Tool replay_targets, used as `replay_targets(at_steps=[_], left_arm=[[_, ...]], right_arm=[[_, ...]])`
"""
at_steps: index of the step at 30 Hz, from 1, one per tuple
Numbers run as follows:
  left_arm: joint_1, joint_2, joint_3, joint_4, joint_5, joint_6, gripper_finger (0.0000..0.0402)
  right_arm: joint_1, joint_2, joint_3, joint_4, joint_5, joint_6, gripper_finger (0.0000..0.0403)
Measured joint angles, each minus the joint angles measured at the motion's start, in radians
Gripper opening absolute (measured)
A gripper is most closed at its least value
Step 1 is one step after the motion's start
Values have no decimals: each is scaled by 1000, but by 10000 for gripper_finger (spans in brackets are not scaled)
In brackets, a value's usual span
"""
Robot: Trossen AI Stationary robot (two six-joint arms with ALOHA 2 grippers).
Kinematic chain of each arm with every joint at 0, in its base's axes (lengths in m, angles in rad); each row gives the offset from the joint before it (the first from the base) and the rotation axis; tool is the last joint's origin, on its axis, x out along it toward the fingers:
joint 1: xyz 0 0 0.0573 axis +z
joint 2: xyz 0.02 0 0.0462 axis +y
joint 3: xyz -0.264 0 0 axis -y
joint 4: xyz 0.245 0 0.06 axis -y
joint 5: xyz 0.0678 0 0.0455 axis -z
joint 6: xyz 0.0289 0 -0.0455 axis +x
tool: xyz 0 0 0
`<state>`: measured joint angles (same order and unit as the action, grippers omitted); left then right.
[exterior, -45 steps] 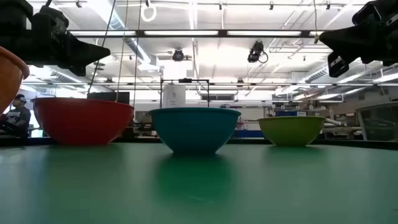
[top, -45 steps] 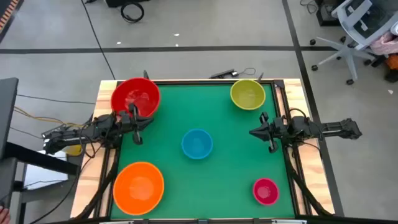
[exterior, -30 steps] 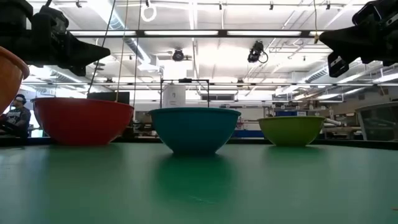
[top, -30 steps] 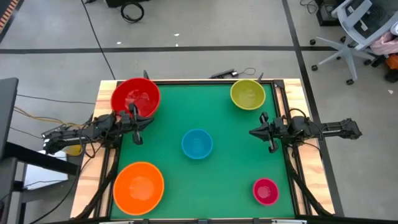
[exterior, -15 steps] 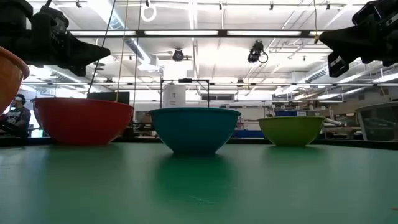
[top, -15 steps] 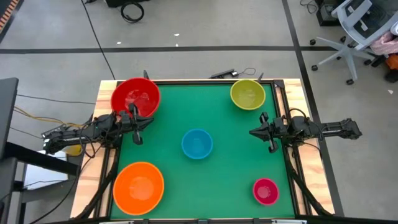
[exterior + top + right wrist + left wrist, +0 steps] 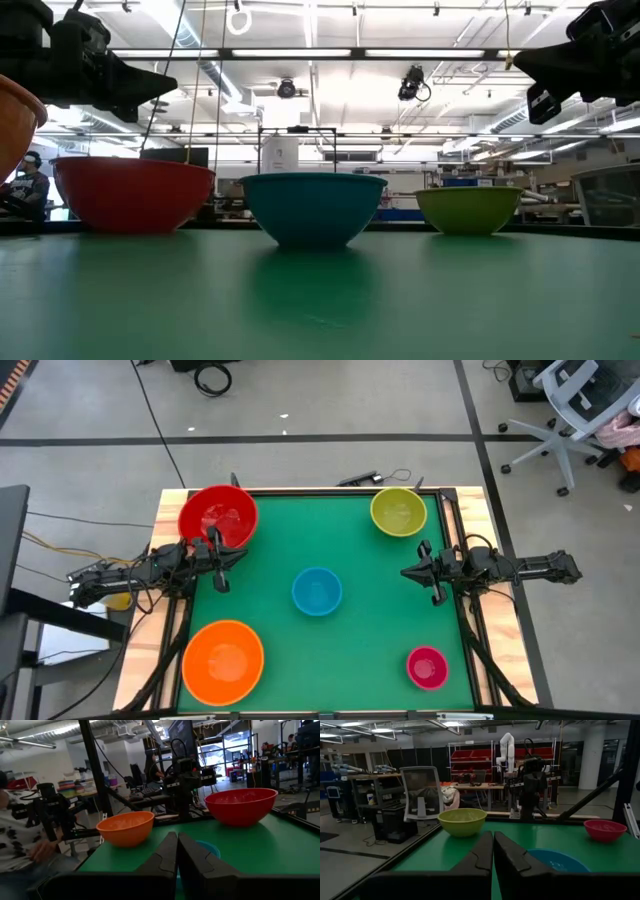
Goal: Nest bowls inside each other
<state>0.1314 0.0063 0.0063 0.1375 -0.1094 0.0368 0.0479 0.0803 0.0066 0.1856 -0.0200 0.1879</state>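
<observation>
Five bowls stand apart, each resting on its base on the green table (image 7: 360, 610): red (image 7: 218, 516) at the far left, orange (image 7: 222, 661) at the near left, yellow (image 7: 398, 512) at the far right, blue (image 7: 317, 591) in the middle, pink (image 7: 427, 667) at the near right. My left gripper (image 7: 243, 554) hovers shut at the left edge, beside the red bowl, pointing toward the middle. My right gripper (image 7: 404, 572) hovers shut at the right edge, pointing toward the blue bowl. Both are clear of every bowl.
Wooden rails (image 7: 470, 630) border the table's sides. Open green surface lies between the bowls. An office chair (image 7: 570, 410) and cables (image 7: 212, 378) are on the floor beyond the table. A person (image 7: 20, 840) sits beyond the left edge.
</observation>
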Motion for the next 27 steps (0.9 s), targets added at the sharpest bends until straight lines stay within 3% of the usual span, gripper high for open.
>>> replay_targets(at_steps=[20,27], left_arm=[[0,-1,0,33,0,-11,18],[0,0,0,29,0,-100,18]], right_arm=[[0,0,0,0,0,-1,18],[0,0,0,62,97,-183,18]])
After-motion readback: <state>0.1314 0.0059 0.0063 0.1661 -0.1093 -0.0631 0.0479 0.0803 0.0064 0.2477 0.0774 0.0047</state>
